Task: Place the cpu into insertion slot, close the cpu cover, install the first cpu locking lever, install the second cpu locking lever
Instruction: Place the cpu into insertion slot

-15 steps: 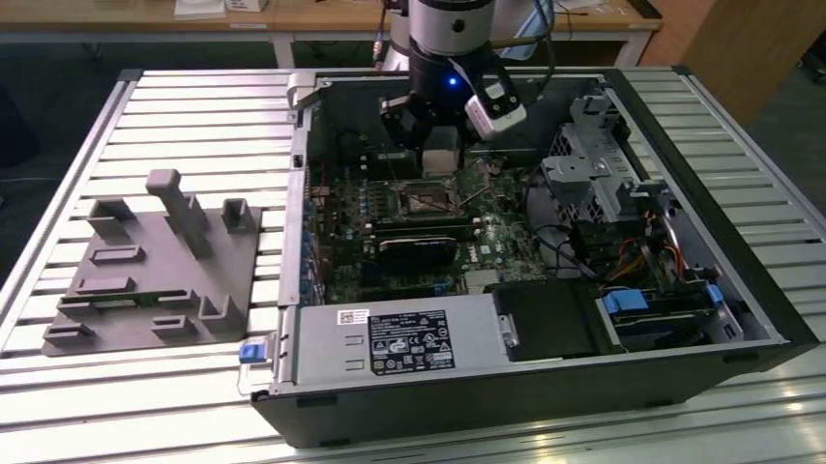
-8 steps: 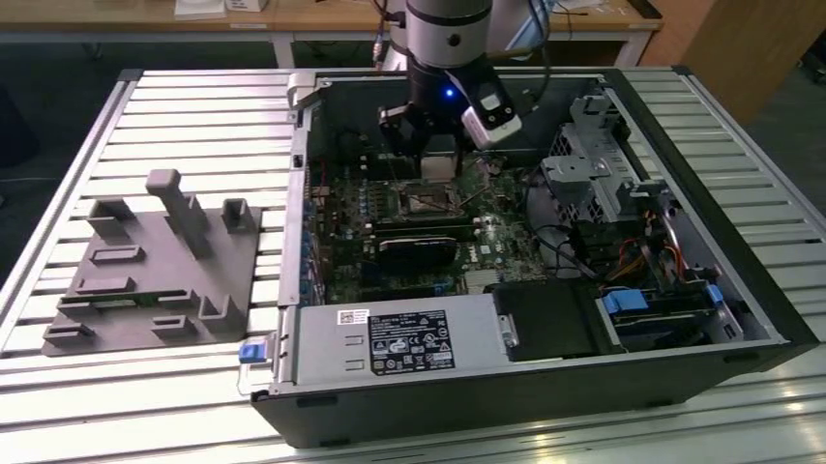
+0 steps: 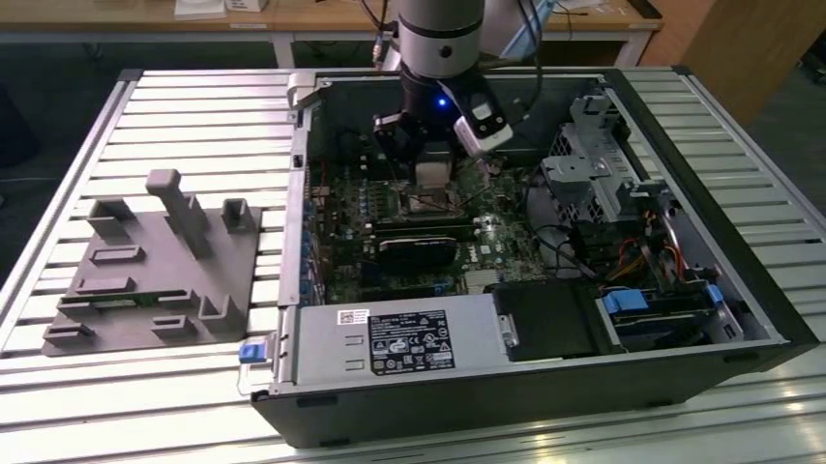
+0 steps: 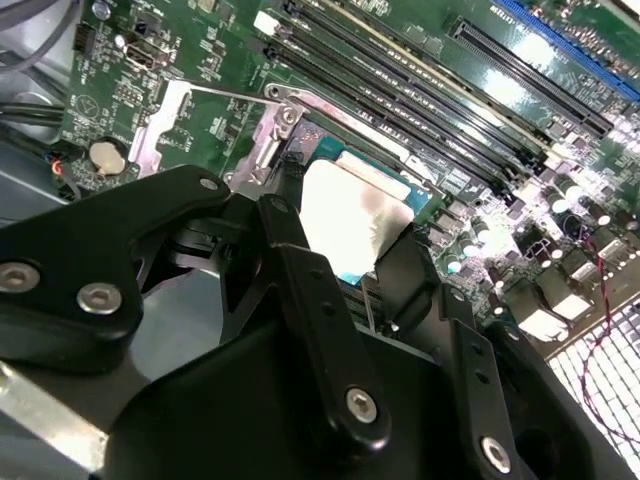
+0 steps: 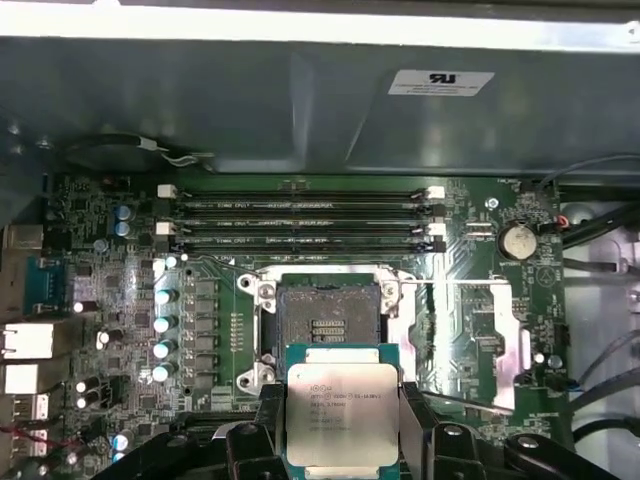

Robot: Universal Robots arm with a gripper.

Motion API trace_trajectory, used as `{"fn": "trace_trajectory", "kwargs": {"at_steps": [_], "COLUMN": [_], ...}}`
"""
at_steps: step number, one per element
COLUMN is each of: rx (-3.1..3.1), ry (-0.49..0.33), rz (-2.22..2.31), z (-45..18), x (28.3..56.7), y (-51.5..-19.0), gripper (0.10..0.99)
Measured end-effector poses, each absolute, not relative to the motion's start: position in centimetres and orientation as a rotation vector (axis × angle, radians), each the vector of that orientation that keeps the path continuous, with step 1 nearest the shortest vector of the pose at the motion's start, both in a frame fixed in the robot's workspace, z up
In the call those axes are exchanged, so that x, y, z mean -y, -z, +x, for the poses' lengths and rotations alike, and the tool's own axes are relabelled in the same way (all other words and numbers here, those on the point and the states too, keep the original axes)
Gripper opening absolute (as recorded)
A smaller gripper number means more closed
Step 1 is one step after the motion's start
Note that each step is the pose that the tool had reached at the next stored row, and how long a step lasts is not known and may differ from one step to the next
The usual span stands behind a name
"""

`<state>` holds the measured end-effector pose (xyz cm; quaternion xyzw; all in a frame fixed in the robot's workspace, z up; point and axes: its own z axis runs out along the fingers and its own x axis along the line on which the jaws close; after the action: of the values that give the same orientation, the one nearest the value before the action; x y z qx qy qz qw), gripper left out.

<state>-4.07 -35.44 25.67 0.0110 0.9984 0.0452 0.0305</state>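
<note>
One square chip [image 5: 342, 420], pale silver on top with a green edge, is pinched by opposite sides between the two black jaws of the gripper [image 5: 342, 400]. It hangs just beside the open, empty socket [image 5: 328, 325] on the green board [image 5: 480, 250], not seated in it

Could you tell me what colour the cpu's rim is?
Green, around the flat square silver-topped cpu; clearest in the first wrist view.
</note>
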Motion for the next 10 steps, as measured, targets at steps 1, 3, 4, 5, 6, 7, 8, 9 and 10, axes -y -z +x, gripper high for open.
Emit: {"fn": "trace_trajectory", "kwargs": {"at_steps": [1, 3, 4, 5, 6, 7, 8, 9, 10], "rx": [-3.078, -3.079, -3.08, -3.082, -3.083, -3.085, -3.087, -3.089, -3.091], "ry": [-0.14, -0.14, -0.14, -0.139, -0.14, -0.14, -0.14, -0.14, -0.14], "rz": [0.034, 0.034, 0.034, 0.034, 0.034, 0.035, 0.035, 0.035, 0.035], "z": [-4.08, -4.08, -4.08, -4.08, -4.08, -4.08, -4.08, -4.08, -4.08], "x": [35.41, 35.32, 35.27, 35.2, 35.13, 35.02, 34.92, 34.82, 34.72], "y": [-25.55, -25.33, -25.22, -25.11, -25.01, -24.9, -24.79, -24.67, -24.56], "gripper": [0.541, 0.541, 0.541, 0.541, 0.541, 0.541, 0.541, 0.541, 0.541]}}
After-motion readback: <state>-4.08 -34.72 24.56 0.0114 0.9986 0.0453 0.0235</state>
